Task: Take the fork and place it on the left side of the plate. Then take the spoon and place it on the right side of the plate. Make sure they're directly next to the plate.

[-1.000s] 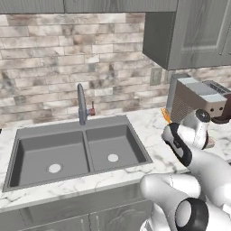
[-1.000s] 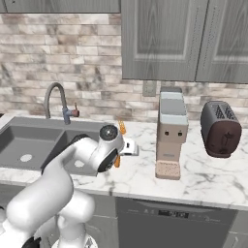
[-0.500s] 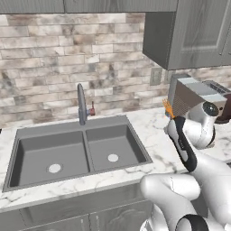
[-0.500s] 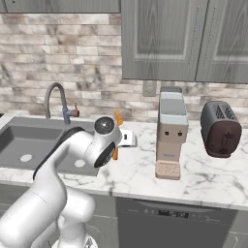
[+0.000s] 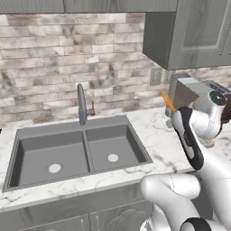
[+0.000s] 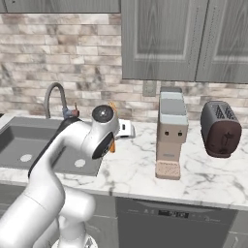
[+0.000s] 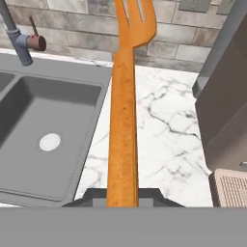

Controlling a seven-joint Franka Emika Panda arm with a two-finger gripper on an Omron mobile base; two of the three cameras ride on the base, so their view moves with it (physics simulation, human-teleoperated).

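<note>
Marble counter [image 7: 164, 125]; hand view shows gripper [image 7: 123, 197] clamping fork [image 7: 124, 111] handle.

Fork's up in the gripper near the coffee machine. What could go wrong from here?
1. The gripper holds the fork by the middle of its long handle, so a fast swing could twist or slip it.
2. The coffee machine stands close on one side; the tines could clip it.
3. The sink lies off to the left: a drop over there might land in the basin.
</note>
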